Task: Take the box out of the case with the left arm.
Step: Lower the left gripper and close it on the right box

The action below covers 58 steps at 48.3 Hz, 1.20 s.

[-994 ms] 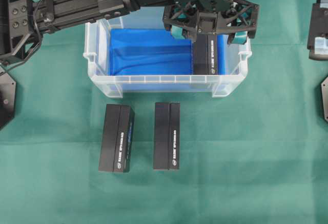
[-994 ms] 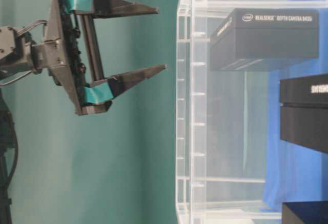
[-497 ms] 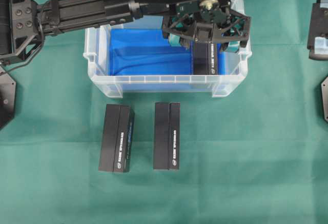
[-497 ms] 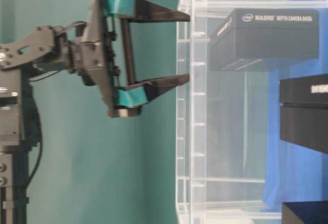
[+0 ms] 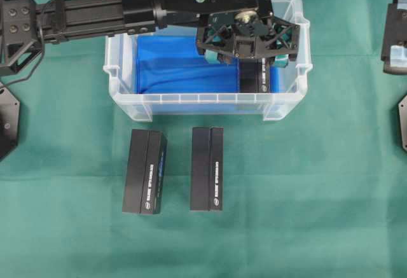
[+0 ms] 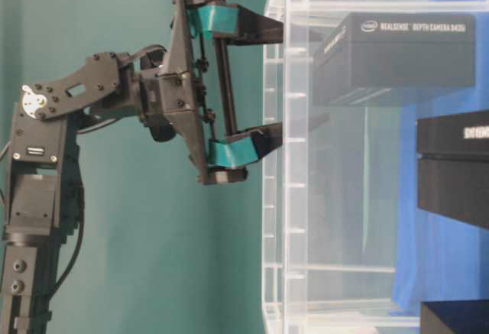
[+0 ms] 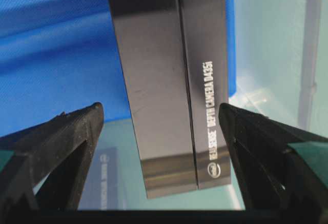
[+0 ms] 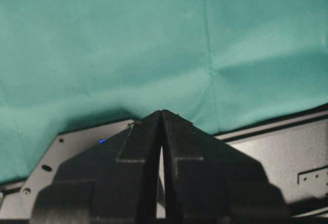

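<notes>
Overhead, the left gripper (image 5: 247, 54) hangs spread wide inside the case (image 5: 124, 74), straddling one box (image 5: 255, 77) directly beneath it; two more boxes (image 5: 145, 172) lie outside on the green cloth (image 5: 318, 195), well apart from it, so three in all

From table level, its fingers (image 6: 256, 24) cross the case rim, one either side of the box

At the left wrist, both fingers flank the box without touching: the approach step, which next calls for lowering and closing

Right gripper (image 8: 162, 142): pressed together, idle
</notes>
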Tool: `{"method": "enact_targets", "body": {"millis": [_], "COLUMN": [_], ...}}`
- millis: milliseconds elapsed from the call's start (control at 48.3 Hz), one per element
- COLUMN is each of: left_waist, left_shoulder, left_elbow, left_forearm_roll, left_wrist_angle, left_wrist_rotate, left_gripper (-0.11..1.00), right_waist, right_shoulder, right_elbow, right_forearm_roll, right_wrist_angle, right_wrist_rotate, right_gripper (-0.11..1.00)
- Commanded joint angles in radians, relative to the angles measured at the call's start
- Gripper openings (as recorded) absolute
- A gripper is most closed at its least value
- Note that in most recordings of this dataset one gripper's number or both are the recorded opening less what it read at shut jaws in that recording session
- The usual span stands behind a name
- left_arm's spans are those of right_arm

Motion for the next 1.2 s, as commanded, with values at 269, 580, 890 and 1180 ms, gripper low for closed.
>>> {"method": "enact_targets", "body": {"millis": [269, 580, 890, 1180], "left_waist": [0.003, 0.002, 0.003, 0.008], "left_shoulder": [-0.046, -0.046, -0.029, -0.02], "left_elbow": [0.015, 0.061, 0.075, 0.075], "left_forearm_roll": [0.008, 0.006, 0.006, 0.008], "left_wrist_angle": [-0.106, -0.114, -0.126, -0.13], "left_wrist_rotate": [-0.008, -0.005, -0.006, -0.006], "left_gripper": [0.92, 0.92, 0.92, 0.92], "right_waist": [-0.002, -0.002, -0.002, -0.002], "right_shoulder": [-0.002, 0.0, -0.002, 0.0], "right_elbow": [-0.008, -0.009, -0.008, -0.009], "right_forearm_roll": [0.003, 0.003, 0.003, 0.005], "right_wrist_angle": [-0.002, -0.002, -0.002, -0.002], "right_wrist_rotate": [0.002, 0.003, 0.003, 0.005], "right_gripper": [0.02, 0.02, 0.02, 0.02]}}
